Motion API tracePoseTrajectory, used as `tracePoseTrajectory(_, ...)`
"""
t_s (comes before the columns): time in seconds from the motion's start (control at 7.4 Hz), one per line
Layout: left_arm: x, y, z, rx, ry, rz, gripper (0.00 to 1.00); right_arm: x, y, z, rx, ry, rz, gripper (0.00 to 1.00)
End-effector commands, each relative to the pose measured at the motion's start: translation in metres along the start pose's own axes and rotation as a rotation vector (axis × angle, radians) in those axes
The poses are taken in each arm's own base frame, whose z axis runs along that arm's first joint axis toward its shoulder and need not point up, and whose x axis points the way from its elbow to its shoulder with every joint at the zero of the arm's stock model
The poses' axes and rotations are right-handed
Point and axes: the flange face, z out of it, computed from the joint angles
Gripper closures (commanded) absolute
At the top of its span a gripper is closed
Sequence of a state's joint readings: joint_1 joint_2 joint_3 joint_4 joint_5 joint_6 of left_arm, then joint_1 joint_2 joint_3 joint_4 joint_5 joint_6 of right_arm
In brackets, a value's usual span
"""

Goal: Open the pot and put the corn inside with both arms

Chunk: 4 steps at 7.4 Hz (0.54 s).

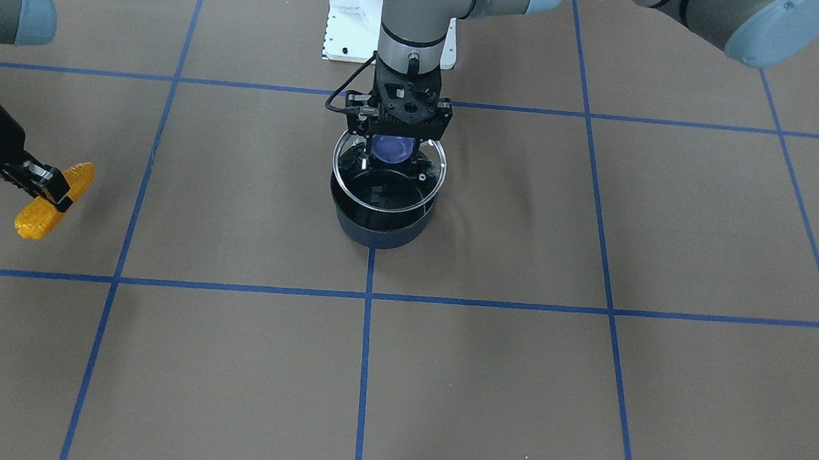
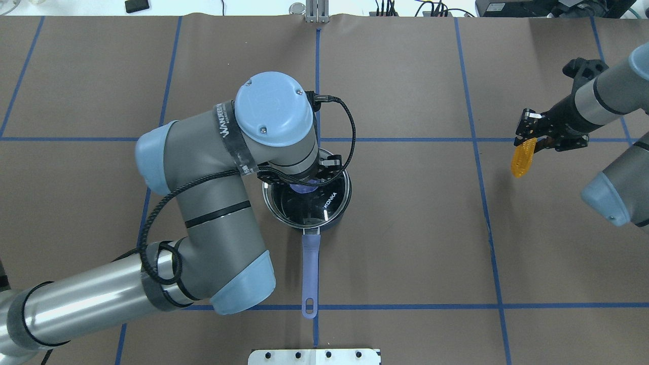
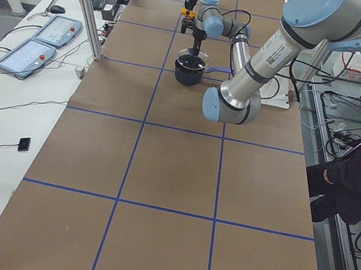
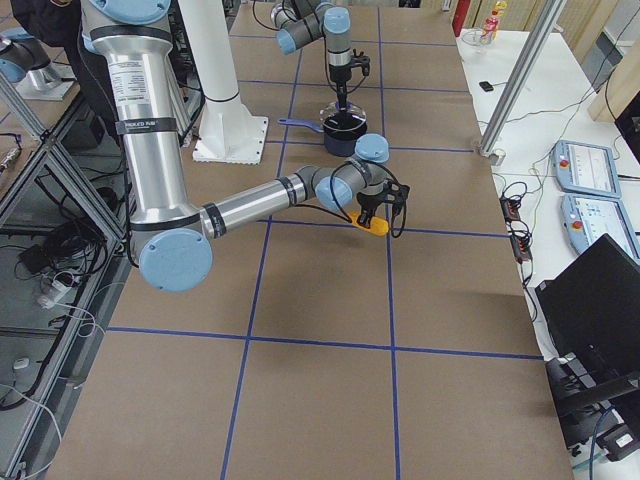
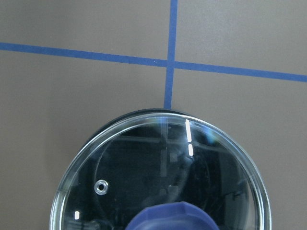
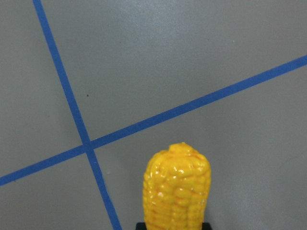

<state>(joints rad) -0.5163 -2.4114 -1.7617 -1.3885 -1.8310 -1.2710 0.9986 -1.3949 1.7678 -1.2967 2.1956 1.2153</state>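
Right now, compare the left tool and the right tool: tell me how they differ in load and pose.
The left tool grips the glass lid by its blue knob; the right tool grips the corn. The left tool points straight down over the pot at mid-table; the right tool also points down, far off to the side of the pot. Both are shut on their loads.

- I see a brown paper-covered surface [image 1: 514, 390] divided into large squares by blue tape lines [image 1: 597, 308].
- A small dark-blue saucepan [image 1: 379, 233] stands upright near the middle, just beside a tape crossing.
- Its long periwinkle-blue handle [image 2: 310, 263] runs along a tape line towards the robot's side.
- A white metal mounting plate [image 1: 348, 14] lies flat at the robot's edge.
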Motion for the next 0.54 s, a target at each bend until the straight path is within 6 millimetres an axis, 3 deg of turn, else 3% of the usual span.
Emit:
tracePoseTrajectory(0.0, -0.064, -0.001, -0.023, 0.026, -0.006, 0.089, 0.44, -0.071, -0.002, -0.028, -0.012, 0.001, 0.039, 0.7)
tracePoseTrajectory(0.41, -0.148, -0.028, -0.022, 0.027, -0.034, 0.17, 0.44, -0.158, 0.025, -0.048, -0.024, -0.051, 0.088, 0.69)
